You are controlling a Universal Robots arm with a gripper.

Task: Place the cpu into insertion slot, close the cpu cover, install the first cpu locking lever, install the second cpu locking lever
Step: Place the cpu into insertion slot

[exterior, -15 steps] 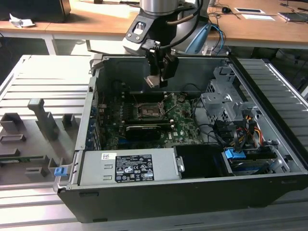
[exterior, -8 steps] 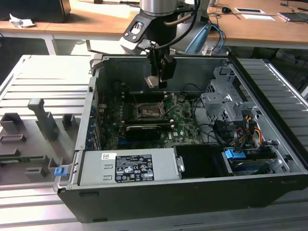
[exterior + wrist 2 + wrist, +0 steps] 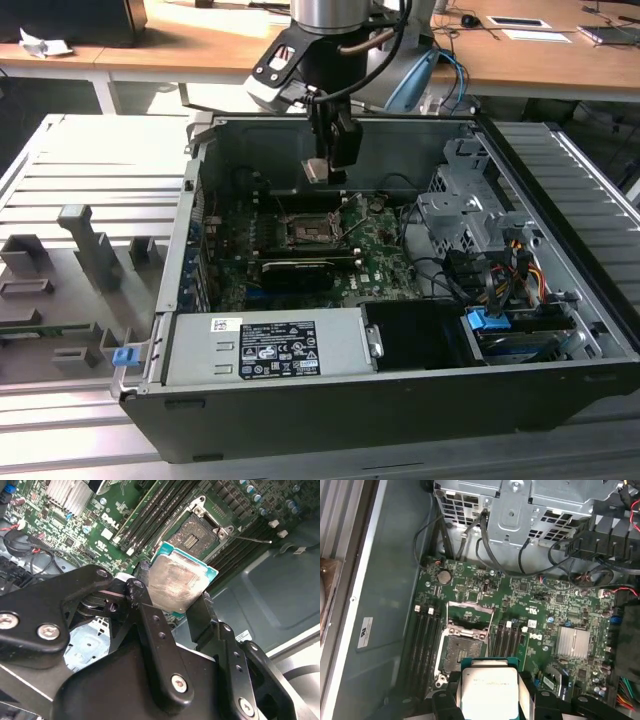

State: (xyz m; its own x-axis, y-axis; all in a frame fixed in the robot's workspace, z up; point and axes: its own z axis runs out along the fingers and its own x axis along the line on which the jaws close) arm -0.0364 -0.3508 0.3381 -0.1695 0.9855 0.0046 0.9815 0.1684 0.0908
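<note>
- While your gripper [image 3: 172, 594] pinches the cpu [image 3: 179, 577] by two opposite edges, the chip sits between the fingertips, pale face toward the wrist, well clear of the board.
- The insertion slot [image 3: 462, 650] lies below the gripper and a bit ahead of the fingertips. It's apart from the chip and empty, with its contacts exposed.
- The cpu cover [image 3: 470, 605] looks swung up off the socket on the side far from the gripper. A thin lever rod [image 3: 250, 539] sticks out beside it.
- Risk: the chip may not be square to the socket. If you come down tilted, one corner lands first and likely bends contacts.
- Risk: the grip is on thin edges only, so a bump on the socket rim could slip the chip out.
- Risk: memory slots [image 3: 426, 645] flank the socket. Drift sideways and you set the chip on those.
</note>
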